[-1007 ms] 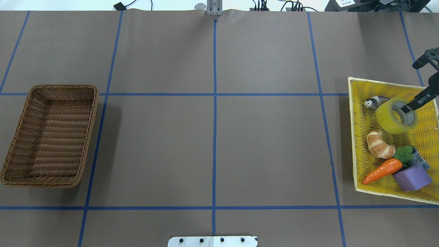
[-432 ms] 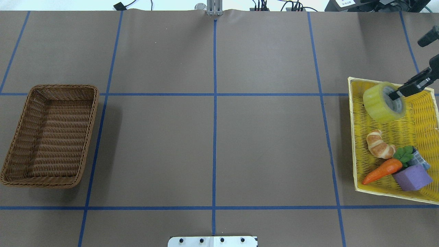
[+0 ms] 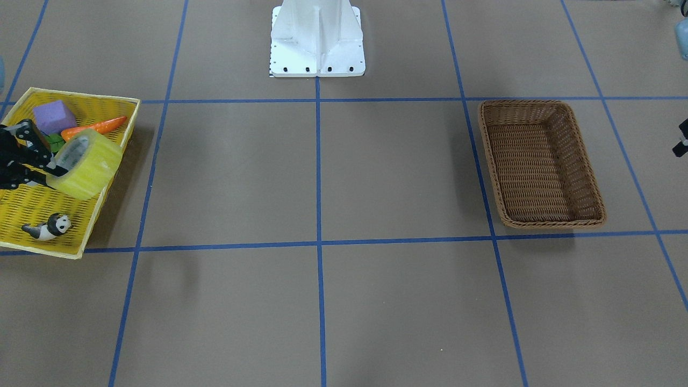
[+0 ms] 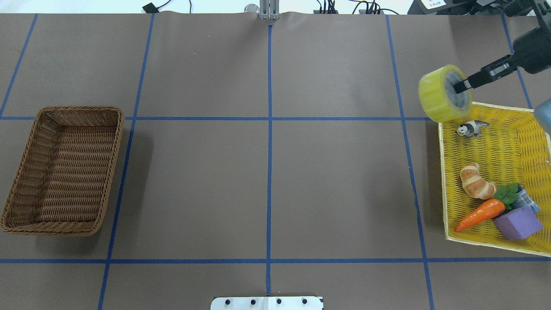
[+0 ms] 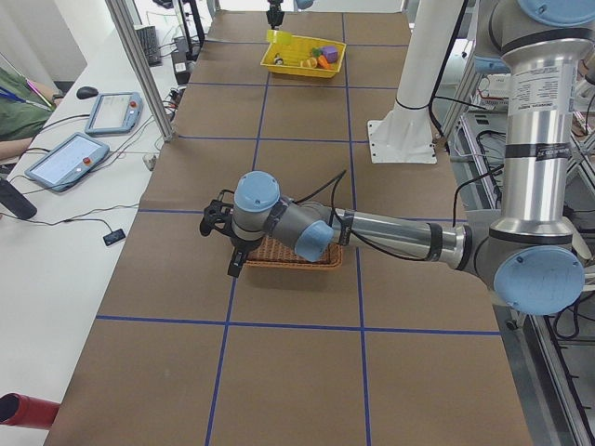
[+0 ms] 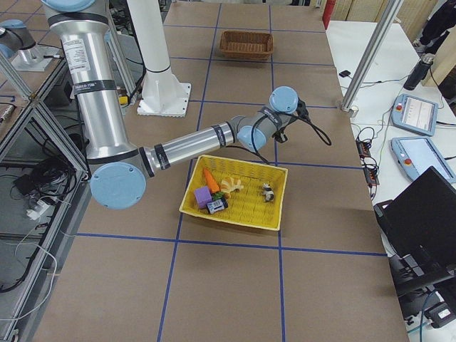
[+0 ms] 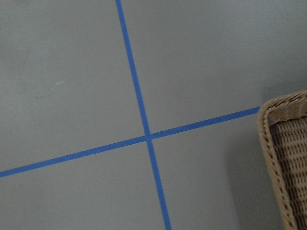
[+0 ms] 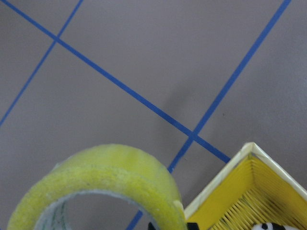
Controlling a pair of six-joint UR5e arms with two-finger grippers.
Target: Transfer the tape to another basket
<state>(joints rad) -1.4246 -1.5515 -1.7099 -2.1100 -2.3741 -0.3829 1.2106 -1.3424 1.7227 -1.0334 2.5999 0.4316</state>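
The yellow tape (image 4: 440, 95) hangs in the air above the far left corner of the yellow mesh tray (image 4: 446, 172). My right gripper (image 4: 459, 88) is shut on the roll's rim, with one finger inside the grey core. The tape also shows in the front view (image 3: 91, 166) and low in the right wrist view (image 8: 100, 184). The brown wicker basket (image 4: 112, 142) stands empty at the table's left side and also shows in the front view (image 3: 585, 161). My left gripper (image 5: 220, 219) hovers beside the basket, and it is open.
The tray holds a panda toy (image 4: 472, 128), a croissant (image 4: 475, 181), a carrot (image 4: 480, 214) and a purple block (image 4: 516, 222). A white post's foot stands at the table's near middle. Blue tape lines grid the brown table.
My right gripper has lifted the tape out of the tray and carried it up and to the left, past the tray's far left corner. The panda toy shows again.
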